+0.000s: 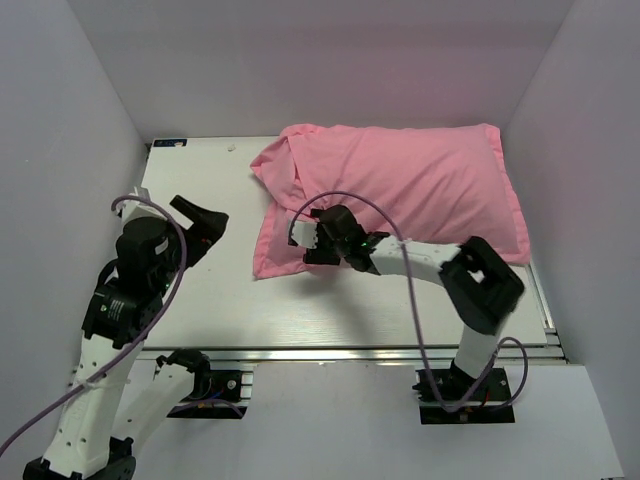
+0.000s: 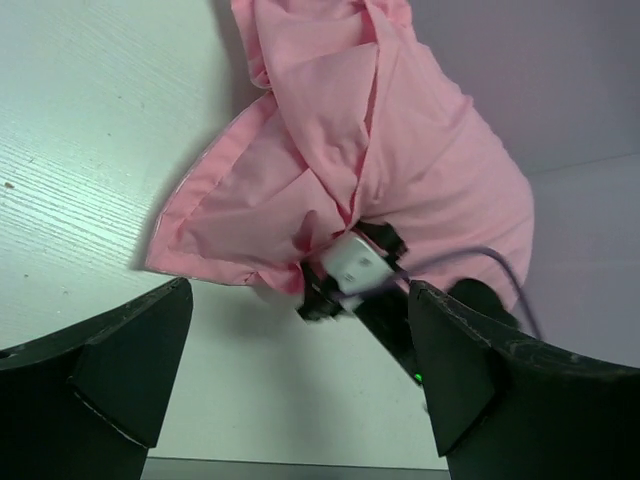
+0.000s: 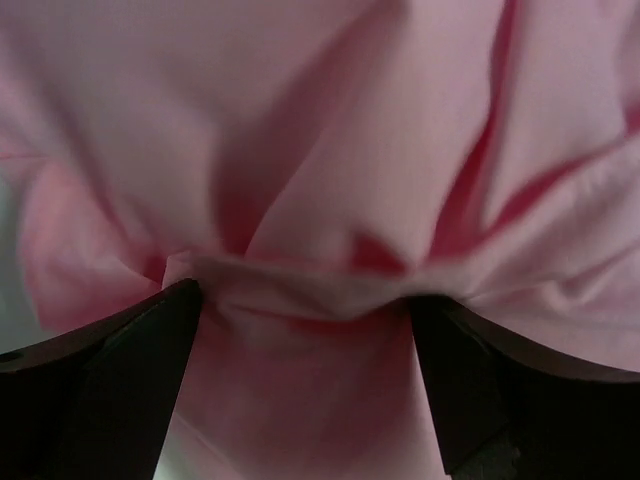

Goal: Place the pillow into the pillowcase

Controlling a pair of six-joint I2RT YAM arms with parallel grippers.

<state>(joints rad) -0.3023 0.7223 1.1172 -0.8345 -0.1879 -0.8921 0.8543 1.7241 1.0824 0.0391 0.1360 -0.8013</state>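
Observation:
The pink pillowcase (image 1: 400, 190) lies plump and full across the back of the table, with a rumpled, folded open end at its left. It also shows in the left wrist view (image 2: 380, 150) and fills the right wrist view (image 3: 320, 150). No white pillow shows; it is hidden or out of view. My right gripper (image 1: 310, 240) is at the pillowcase's near left edge, and it also shows in the left wrist view (image 2: 350, 275). Its jaws stand wide apart with a bunched fold of pink fabric between them (image 3: 305, 380). My left gripper (image 1: 205, 225) is open and empty over the table, left of the pillowcase (image 2: 300, 370).
The white table (image 1: 250, 310) is boxed in by white walls at the back and both sides. A metal rail runs along its near edge (image 1: 350, 352). A purple cable loops over each arm.

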